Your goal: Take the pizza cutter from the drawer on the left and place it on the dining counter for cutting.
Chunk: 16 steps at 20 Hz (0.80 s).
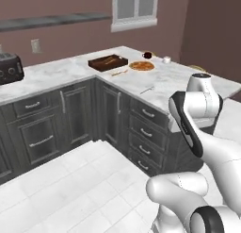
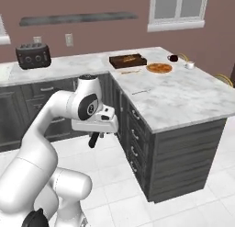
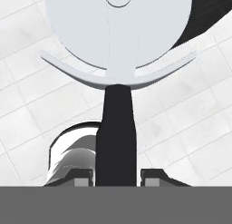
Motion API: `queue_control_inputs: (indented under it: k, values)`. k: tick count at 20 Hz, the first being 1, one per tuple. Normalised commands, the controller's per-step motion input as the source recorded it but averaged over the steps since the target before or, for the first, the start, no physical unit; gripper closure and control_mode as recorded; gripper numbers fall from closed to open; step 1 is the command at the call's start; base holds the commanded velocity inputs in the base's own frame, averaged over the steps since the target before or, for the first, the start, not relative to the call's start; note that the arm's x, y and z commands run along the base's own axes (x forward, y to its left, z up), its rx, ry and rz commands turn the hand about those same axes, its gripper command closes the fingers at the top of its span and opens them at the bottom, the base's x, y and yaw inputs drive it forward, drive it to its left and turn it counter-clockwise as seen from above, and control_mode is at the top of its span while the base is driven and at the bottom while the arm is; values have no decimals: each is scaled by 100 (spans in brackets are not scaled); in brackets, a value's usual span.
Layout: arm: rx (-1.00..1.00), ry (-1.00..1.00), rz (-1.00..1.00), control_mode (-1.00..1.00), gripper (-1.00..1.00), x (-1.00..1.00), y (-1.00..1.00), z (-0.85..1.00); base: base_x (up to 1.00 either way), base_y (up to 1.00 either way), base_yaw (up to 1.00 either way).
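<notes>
The pizza cutter (image 3: 117, 123) fills the hand view: its black handle runs up between my fingertips to a silvery guard and round wheel. My gripper (image 3: 117, 175) is shut on that handle. From the right base, the gripper (image 2: 97, 134) hangs over the white floor, left of the dining counter (image 2: 183, 99), with the cutter's black handle (image 2: 94, 140) sticking down and to the left. The counter's drawers (image 2: 133, 115) (image 1: 148, 113) all sit pushed in; which one is the task's drawer I cannot tell. The dining counter (image 1: 172, 81) lies ahead of the arm.
On the marble stand a pizza (image 2: 159, 68), a dark brown tray (image 2: 127, 60), an orange-brown fork (image 2: 130, 72), a dark mug (image 2: 173, 58) and a white cup (image 2: 189, 65). A toaster (image 2: 33, 55) sits on the back counter. White tiled floor spreads below the gripper.
</notes>
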Motion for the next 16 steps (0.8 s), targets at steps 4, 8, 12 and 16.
queue_control_inputs:
  k: [4,8,12,16]
  values:
    - [0,0,0,100,100,0,0,0,1,100,-50]
    - [0,0,0,100,100,0,0,0,4,100,-52]
    - [0,0,0,100,100,0,0,0,13,100,-52]
    - [0,0,0,100,100,0,0,0,20,100,-53]
